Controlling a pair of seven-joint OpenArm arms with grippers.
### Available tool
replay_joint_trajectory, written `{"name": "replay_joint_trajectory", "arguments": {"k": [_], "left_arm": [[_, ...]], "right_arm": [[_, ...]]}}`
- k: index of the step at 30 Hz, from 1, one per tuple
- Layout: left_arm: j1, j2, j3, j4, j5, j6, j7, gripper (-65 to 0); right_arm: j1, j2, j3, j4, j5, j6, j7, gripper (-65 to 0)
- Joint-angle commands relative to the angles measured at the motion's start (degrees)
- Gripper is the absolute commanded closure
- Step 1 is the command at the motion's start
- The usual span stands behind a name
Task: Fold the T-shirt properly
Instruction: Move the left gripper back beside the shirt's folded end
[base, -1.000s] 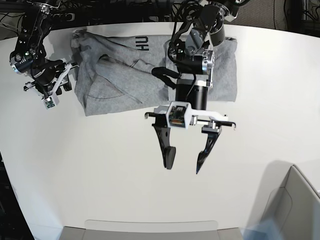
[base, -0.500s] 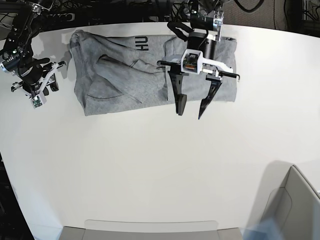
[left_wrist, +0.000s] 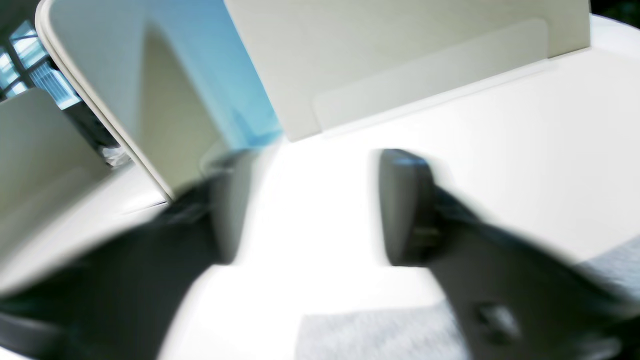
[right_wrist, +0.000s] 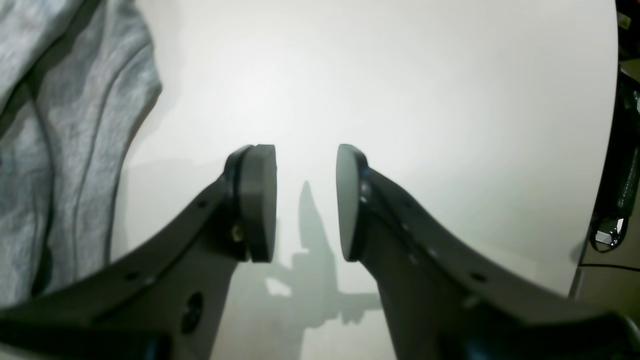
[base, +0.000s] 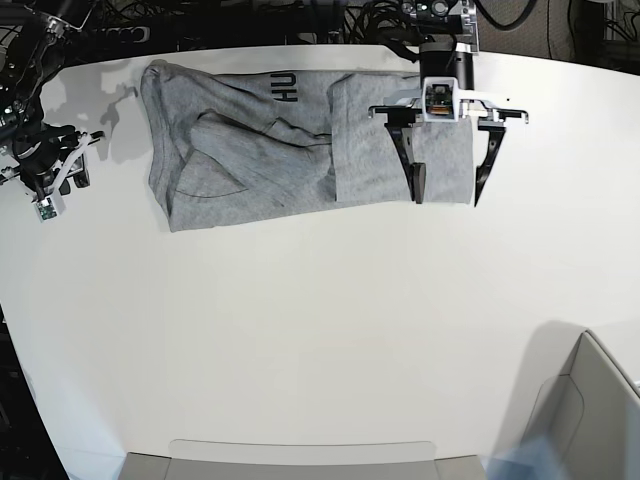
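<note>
The grey T-shirt (base: 250, 150) lies crumpled along the far side of the white table, with black letters showing near its top edge and a flap folded over on its right part. My left gripper (base: 448, 193) hangs over the shirt's right end, open wide with nothing between its fingers. The left wrist view is blurred; it shows both fingers (left_wrist: 405, 210) apart above grey cloth (left_wrist: 370, 335). My right gripper (base: 80, 158) is at the table's left edge, clear of the shirt. In its wrist view the pads (right_wrist: 257, 200) stand apart and empty over bare table, with the T-shirt (right_wrist: 60, 125) to the left.
A white bin (base: 590, 400) stands at the front right corner. A low pale tray (base: 300, 455) sits at the front edge. Dark cables run behind the table's far edge (base: 250, 20). Pale container walls (left_wrist: 400, 50) fill the top of the left wrist view.
My left arm has drawn back from mid-table to the shirt's right end, its jaws slightly less open. My right arm has pulled left, away from the shirt's sleeve.
</note>
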Motion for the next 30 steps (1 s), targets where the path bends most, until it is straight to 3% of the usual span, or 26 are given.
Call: {"name": "replay_joint_trajectory", "arguments": {"k": [1,3,9,12,18,22,25,30], "left_arm": [[0.2,-1.7,-0.4,1.2,-2.7,1.0,-1.9,-44.2],[0.2,-4.7,-0.8,1.2,-10.0,0.7,-1.3,-41.1],[-0.3,-20.0,-1.7,0.9,-46.1,0.6,-1.8,-41.5],[-1.7,-21.8,-1.3,1.0,-51.0,0.4,-1.5,-41.7],[-2.2,-21.3,-0.1,0.9,-59.9,-8.0,4.1,-41.4],[-2.4,-17.1,-1.4,0.9,-69.0,-12.9,9.2,-41.4],[-4.8,-14.3,-4.9,0.9,-79.3,-17.9,17.2,-41.3],[-5.5,-9.1,-18.8,0.0,-93.1,-25.3,33.7,-39.9]], "right_arm": [[0.5,1.1,0.4,0.7,0.7,0.6,1.0,-20.6],[0.5,1.1,0.4,0.6,0.7,0.6,1.0,-20.6],[0.5,1.4,0.4,0.5,0.7,0.6,1.0,-20.6],[0.5,1.8,0.3,0.5,1.1,0.6,1.0,-20.6],[0.5,2.0,0.5,0.4,0.7,0.6,1.0,-20.6],[0.5,3.5,0.6,-2.5,1.1,0.6,1.2,-20.6],[0.3,3.9,0.6,-5.0,1.1,0.6,4.4,-20.6],[-0.3,3.6,0.6,-5.5,0.8,0.6,5.8,-20.6]]}}
